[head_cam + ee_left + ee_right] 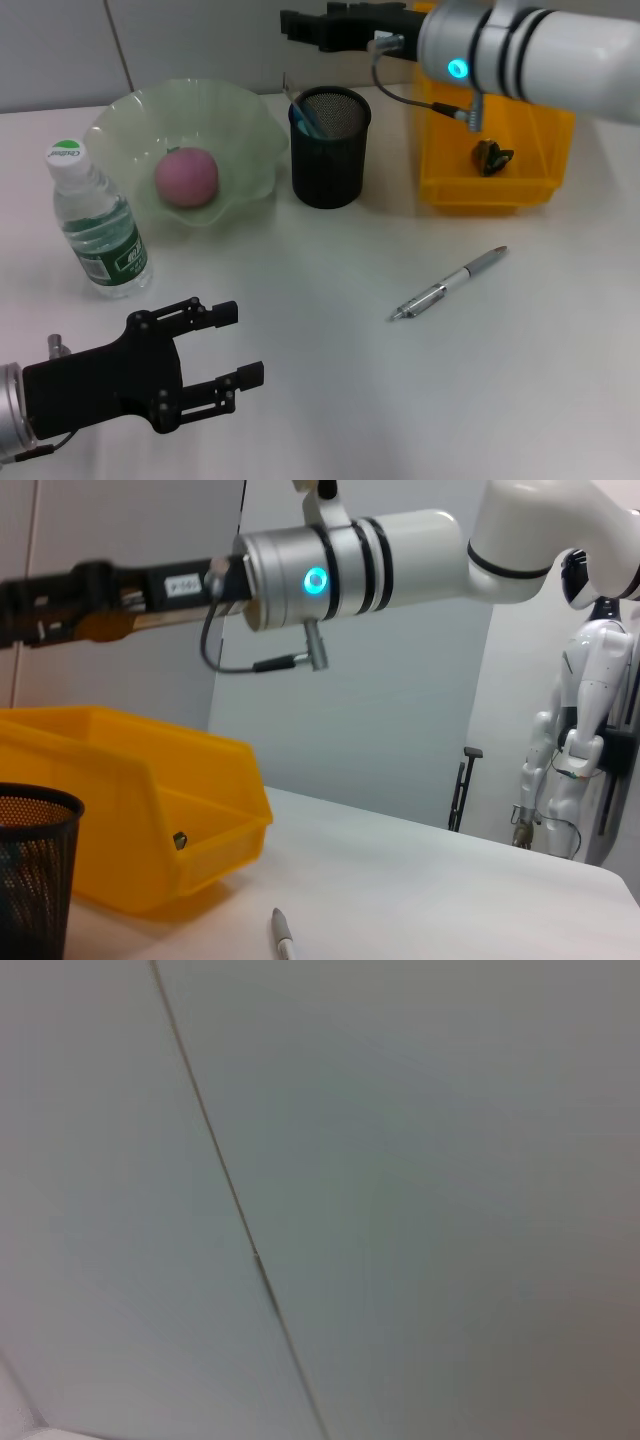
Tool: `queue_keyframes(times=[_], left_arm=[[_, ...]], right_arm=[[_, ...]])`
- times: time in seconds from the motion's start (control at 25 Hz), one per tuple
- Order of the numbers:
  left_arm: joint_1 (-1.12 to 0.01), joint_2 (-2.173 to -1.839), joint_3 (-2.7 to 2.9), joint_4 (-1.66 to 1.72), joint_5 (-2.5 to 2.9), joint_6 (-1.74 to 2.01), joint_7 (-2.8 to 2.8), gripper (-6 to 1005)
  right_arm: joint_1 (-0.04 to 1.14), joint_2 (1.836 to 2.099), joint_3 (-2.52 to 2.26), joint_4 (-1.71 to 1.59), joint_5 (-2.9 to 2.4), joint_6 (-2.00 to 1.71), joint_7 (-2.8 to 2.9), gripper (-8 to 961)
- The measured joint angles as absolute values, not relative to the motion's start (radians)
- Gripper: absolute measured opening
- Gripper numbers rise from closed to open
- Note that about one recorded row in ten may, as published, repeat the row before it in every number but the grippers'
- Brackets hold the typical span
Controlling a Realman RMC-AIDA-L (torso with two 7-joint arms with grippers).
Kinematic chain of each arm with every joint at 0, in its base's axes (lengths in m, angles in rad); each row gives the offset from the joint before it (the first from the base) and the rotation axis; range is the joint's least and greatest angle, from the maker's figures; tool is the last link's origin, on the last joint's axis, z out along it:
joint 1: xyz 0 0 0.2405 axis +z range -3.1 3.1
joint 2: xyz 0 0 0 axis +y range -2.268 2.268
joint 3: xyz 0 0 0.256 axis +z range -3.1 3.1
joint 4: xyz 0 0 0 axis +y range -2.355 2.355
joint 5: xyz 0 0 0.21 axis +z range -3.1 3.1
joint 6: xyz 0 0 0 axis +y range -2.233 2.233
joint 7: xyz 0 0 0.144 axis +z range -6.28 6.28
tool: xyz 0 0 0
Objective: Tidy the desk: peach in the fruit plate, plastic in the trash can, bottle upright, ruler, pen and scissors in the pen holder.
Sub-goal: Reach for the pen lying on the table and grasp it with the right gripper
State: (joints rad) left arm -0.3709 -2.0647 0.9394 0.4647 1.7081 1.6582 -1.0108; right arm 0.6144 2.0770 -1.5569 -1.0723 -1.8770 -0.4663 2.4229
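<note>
Your left gripper (pixel 245 345) hovers low over the near desk (pixel 330 400), fingers spread, holding nothing; your right gripper (pixel 300 25) reaches above the holder (pixel 330 148), its fingers partly open; the peach (pixel 186 177) sits in the plate (pixel 250 130); the bottle (pixel 98 222) stands upright beside it; the pen (pixel 448 283) lies on the desk, near the yellow bin (pixel 495 190).

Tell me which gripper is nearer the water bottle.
Left. The left gripper hovers open just in front of the water bottle; the right gripper is raised far across the desk, above and behind the pen holder.
</note>
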Motion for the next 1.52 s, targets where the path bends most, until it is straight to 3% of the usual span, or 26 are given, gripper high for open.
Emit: queue_keyframes(times=[0.4, 0.44, 0.48, 0.52, 0.56, 0.6, 0.64, 0.92, 1.28, 1.52], left_arm=[[-0.372, -2.066, 0.945, 0.465, 1.709, 1.658, -1.008, 746], [-0.374, -2.066, 0.946, 0.464, 1.710, 1.658, -1.007, 746], [-0.374, -2.066, 0.946, 0.464, 1.710, 1.658, -1.007, 746], [-0.374, -2.066, 0.946, 0.464, 1.710, 1.658, -1.007, 746], [-0.374, -2.066, 0.946, 0.463, 1.710, 1.658, -1.007, 746], [-0.374, -2.066, 0.946, 0.463, 1.710, 1.658, -1.007, 746], [-0.373, -2.066, 0.946, 0.463, 1.710, 1.658, -1.005, 746], [-0.367, -2.066, 0.940, 0.461, 1.711, 1.652, -0.998, 746], [-0.362, -2.067, 0.944, 0.455, 1.708, 1.618, -1.010, 746], [-0.375, -2.068, 0.962, 0.454, 1.713, 1.582, -1.015, 746]], right_arm=[[0.592, 2.070, -1.170, -1.009, -1.684, -1.021, 2.210, 646], [0.592, 2.053, -1.125, -0.989, -1.688, -1.112, 2.165, 646], [0.592, 2.053, -1.125, -0.989, -1.688, -1.112, 2.165, 646], [0.596, 2.022, -1.104, -0.967, -1.694, -1.202, 2.121, 646], [0.596, 2.022, -1.104, -0.967, -1.694, -1.202, 2.121, 645], [0.599, 2.004, -1.103, -0.956, -1.696, -1.237, 2.104, 645], [0.605, 1.965, -1.104, -0.937, -1.709, -1.314, 2.069, 645], [0.675, 1.915, -1.095, -0.957, -1.970, -1.477, 2.025, 644], [0.802, 1.916, -1.099, -0.942, -2.244, -1.555, 1.926, 643], [0.880, 1.965, -1.105, -0.938, -2.425, -1.602, 1.792, 643]])
